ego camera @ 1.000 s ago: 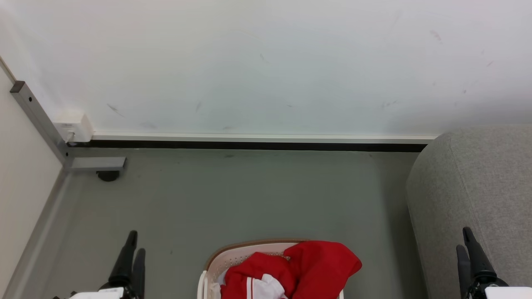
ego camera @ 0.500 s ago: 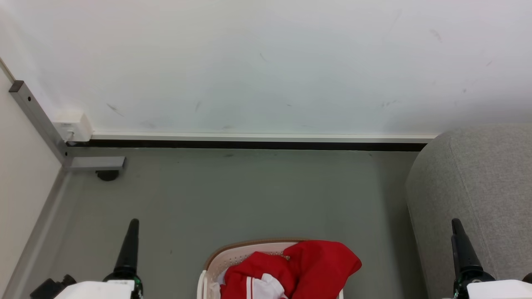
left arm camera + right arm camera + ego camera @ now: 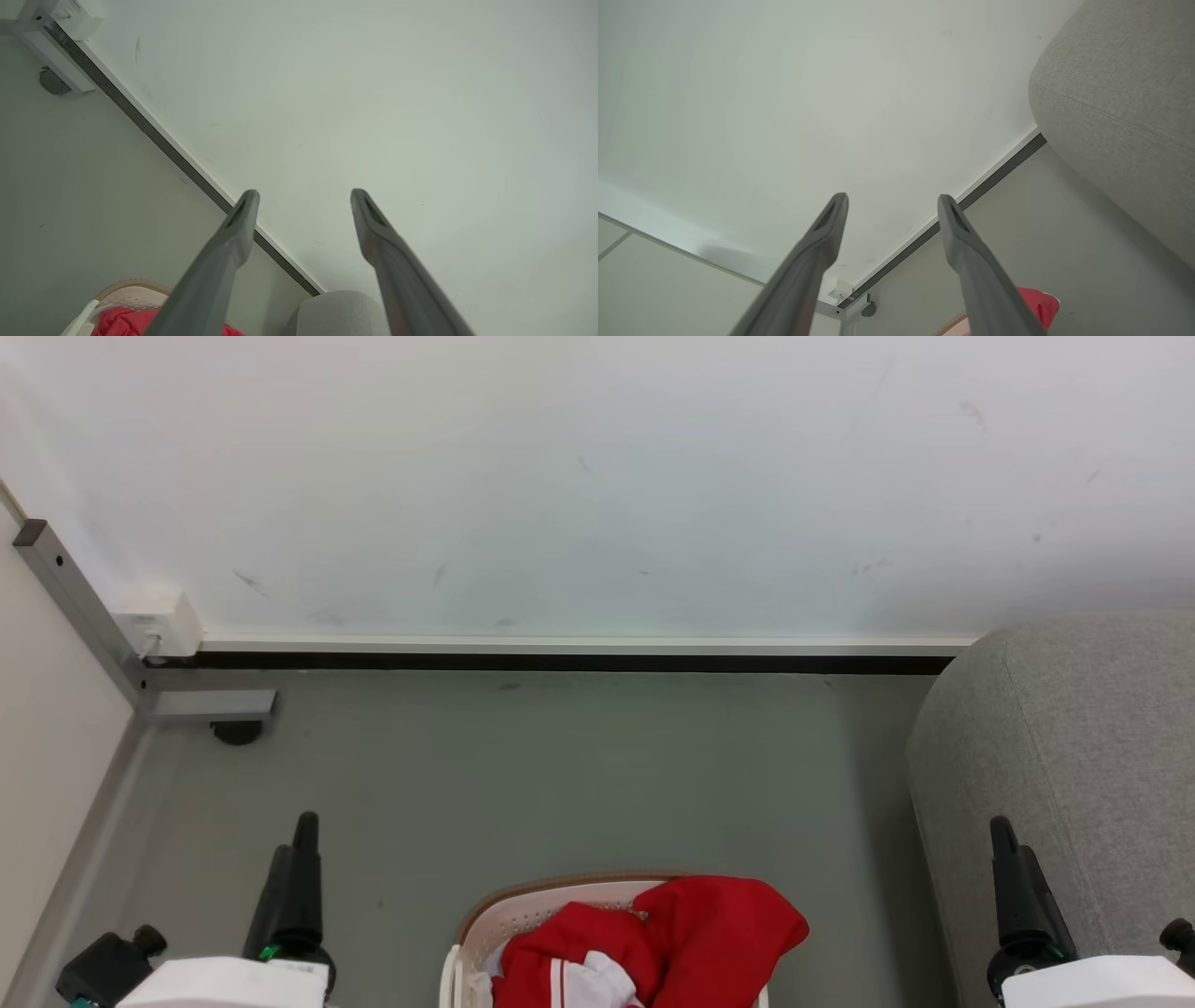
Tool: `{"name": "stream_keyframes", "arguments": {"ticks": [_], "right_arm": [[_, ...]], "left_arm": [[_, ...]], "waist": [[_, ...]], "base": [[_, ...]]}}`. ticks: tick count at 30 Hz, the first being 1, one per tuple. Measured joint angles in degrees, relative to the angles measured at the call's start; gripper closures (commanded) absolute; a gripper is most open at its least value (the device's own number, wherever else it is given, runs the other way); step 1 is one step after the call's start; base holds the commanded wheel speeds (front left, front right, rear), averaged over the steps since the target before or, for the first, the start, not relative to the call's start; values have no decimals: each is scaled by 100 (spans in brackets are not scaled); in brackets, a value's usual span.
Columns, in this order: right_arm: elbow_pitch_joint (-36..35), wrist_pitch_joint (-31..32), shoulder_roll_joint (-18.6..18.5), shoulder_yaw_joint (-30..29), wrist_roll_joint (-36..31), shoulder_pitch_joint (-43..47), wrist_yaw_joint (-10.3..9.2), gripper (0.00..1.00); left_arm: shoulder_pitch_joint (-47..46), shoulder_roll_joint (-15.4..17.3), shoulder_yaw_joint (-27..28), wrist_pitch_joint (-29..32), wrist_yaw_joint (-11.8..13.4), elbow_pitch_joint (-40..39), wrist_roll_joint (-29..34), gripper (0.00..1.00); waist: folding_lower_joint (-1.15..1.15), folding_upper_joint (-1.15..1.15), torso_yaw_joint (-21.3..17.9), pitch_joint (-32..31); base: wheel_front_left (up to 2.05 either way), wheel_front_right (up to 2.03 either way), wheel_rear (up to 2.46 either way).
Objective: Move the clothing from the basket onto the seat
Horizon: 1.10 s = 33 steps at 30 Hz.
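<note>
Two claws frame the head view, both released, jaws spread, nothing between them. Our left claw [image 3: 295, 835] rises at the lower left and our right claw [image 3: 1013, 837] at the lower right. Their fingers point away from us toward the wall [image 3: 597, 476].

Red clothing [image 3: 691, 933] with a white panel lies in the basket [image 3: 523, 917] at the bottom centre. It sits between the two claws and closer to us than their tips. We judge that either claw must turn inward and dip down and back to reach it.

From what shows, the clothing runs crosswise, left to right, and its bulk drapes over the basket's right rim. The picture's bottom edge cuts off the rest. Neither claw is clearly nearer, and both are well apart from the clothing.

At the right, the grey seat [image 3: 1074, 737] stands on the floor [image 3: 560, 775], apart from the basket. Our right claw shows against its side. We judge the right arm better placed for the carry, since the clothing leans that way and the seat is on that side.
</note>
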Motion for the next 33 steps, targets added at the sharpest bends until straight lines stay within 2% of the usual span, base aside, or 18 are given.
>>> {"name": "stream_keyframes", "arguments": {"ticks": [8, 19, 33], "right_arm": [[-29, -154, -19, 46, -1324, -15, 0, 0], [104, -349, -18, 252, -2368, -54, 0, 0], [266, -555, -20, 400, -3204, -121, 0, 0]], "left_arm": [[42, 3, -29, -156, -1, -74, 1004, 0], [42, 26, -66, -334, 0, -34, 2042, 0], [42, 83, -237, -553, 16, -21, 3043, 0]], "waist": [[0, 0, -10, 7], [0, 0, -12, 1], [0, 0, -22, -19]], "base": [[0, 0, 0], [0, 0, 0], [0, 0, 0]]}}
